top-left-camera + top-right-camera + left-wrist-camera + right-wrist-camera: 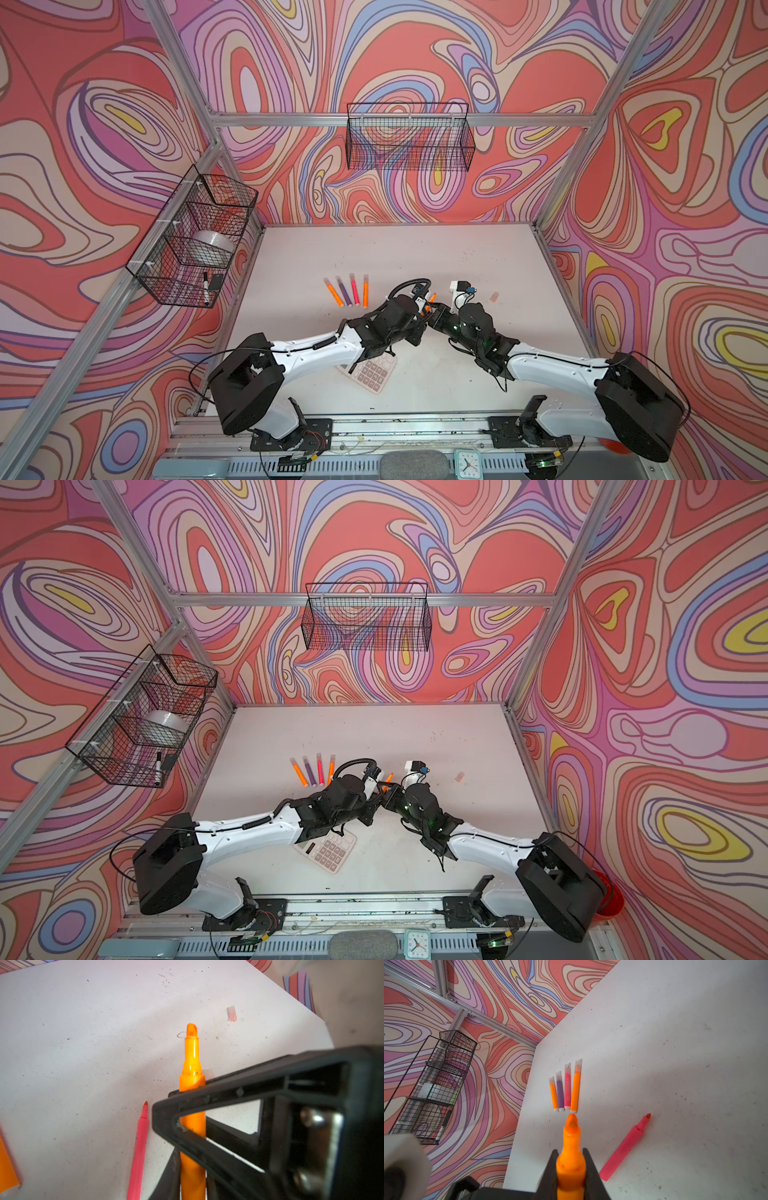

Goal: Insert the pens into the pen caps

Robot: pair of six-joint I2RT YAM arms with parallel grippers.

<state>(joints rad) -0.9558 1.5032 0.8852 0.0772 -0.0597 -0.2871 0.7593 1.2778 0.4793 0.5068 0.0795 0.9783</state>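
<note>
On the white desk (478,249), four capped pens (567,1088) lie mid-desk. The right jaws clamp an uncapped orange pen (571,1159) — I cannot tell whether the left jaws grip it too. A pink pen (625,1147) is also uncapped, and a loose cap (232,1013) lies apart.

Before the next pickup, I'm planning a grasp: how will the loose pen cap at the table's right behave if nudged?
The pen cap is a short round tube lying on its side on the table, so it would probably roll. It looks thin and translucent, likely very light and easily flicked.
</note>
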